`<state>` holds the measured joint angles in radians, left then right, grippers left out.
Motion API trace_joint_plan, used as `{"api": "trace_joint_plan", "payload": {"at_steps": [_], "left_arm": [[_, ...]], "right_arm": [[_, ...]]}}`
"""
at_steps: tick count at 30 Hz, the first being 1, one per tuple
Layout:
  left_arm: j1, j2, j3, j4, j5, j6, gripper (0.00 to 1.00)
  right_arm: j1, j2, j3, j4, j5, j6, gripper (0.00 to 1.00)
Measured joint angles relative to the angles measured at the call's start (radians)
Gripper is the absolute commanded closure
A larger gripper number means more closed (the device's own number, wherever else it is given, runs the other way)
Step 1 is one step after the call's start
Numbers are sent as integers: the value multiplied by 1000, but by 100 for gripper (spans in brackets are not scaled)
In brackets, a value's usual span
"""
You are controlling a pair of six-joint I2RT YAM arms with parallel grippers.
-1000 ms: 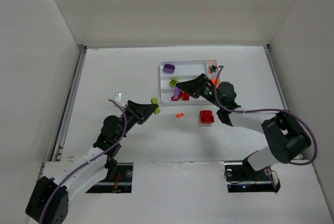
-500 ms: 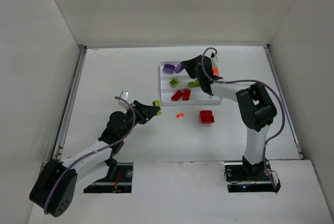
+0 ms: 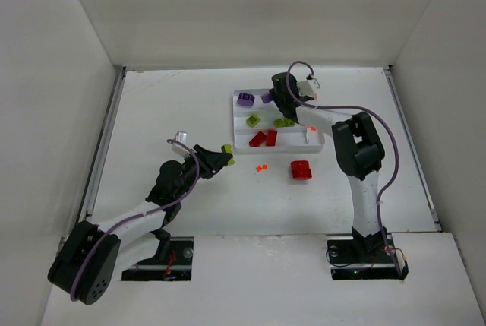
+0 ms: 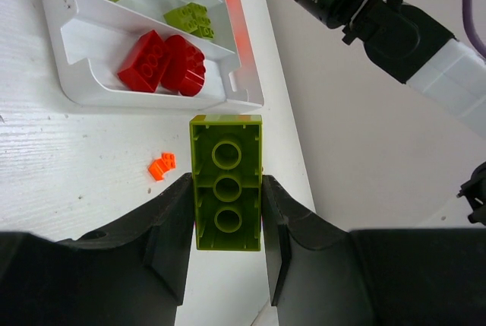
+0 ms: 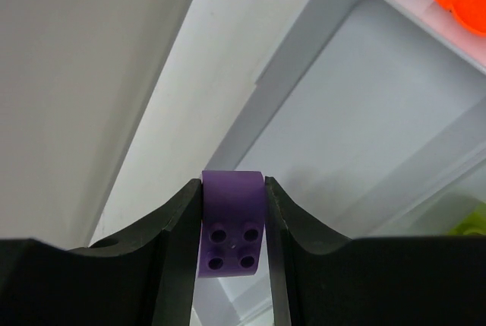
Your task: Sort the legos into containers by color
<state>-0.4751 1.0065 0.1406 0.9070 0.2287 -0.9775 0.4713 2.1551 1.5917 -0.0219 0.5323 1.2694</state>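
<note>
Our left claw pinches a lime brick above the table, near the tray's near edge. Our right claw pinches a purple brick over its far slot. Both bricks look light, rigid and slick, best held by their flat sides.

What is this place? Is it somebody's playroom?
Probably a robot lab's test booth, not a playroom: bare white walls box in a table, a left arm and right arm are bolted at its edge, with a sorting tray on it.
</note>
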Motion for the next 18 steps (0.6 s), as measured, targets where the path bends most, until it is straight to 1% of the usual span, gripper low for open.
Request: {"api": "trace_joint_plan", "payload": {"at_steps": [2,5,8,10,12,14,15,17,18], "left_arm": [[0,0,0,3,0,0,84],[2,0,-1,8,0,0,84],[6,6,-1,13,3,0,84],[6,12,-1,14,3,0,84],[6,19,-1,17,3,1,84],[6,31,-1,20,3,4,84],[6,39,-1,21,2,5,85],[6,51,0,17,2,7,85],[5,55,2,13,0,8,85]], "right_arm": [[0,10,5,-24,4,7,51],[0,14,5,-52,6,11,41],[0,14,4,-54,5,7,36],[0,10,-5,-48,3,-2,36],[0,-16,-47,-27,-7,-19,38],[0,-79,-139,6,-25,-52,45],[0,-120,-191,25,-34,-72,50],[0,-226,-315,74,-54,-126,66],[0,-286,-376,98,-61,-157,72]]}}
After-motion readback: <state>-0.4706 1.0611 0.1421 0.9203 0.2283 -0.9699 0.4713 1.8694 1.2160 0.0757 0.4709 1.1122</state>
